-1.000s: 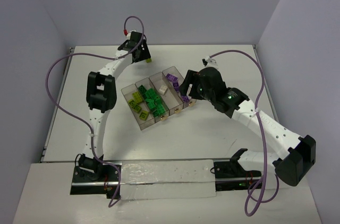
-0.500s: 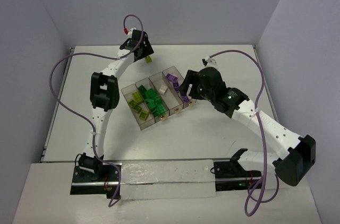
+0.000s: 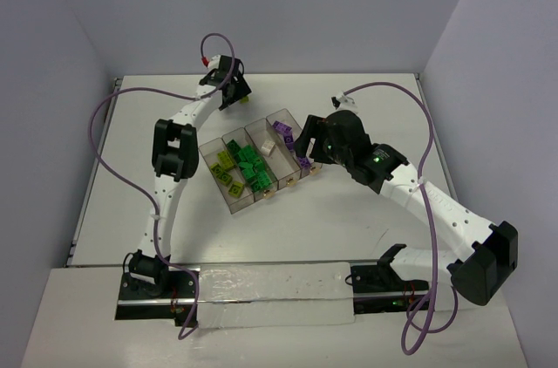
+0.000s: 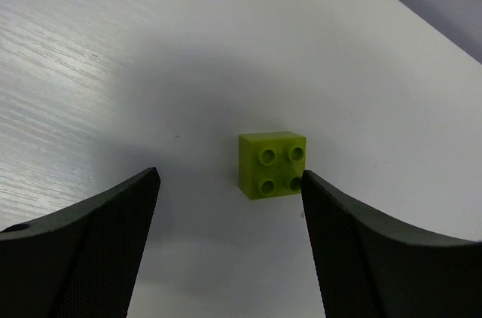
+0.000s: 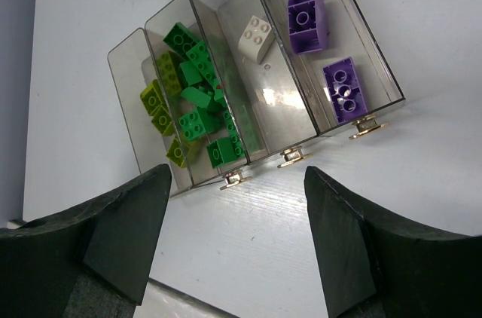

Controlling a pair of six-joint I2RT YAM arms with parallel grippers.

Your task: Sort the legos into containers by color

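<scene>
Picking up a loose brick is judged to be the step in hand. The left gripper (image 4: 230, 176) is held open over a yellow-green lego (image 4: 273, 165), which lies flat on the table (image 4: 113, 47), at 11 o'clock from the containers (image 5: 290, 107). Next, the jaws should be lowered and closed on it. The right gripper (image 5: 239, 175) is held open and empty above the containers.
</scene>
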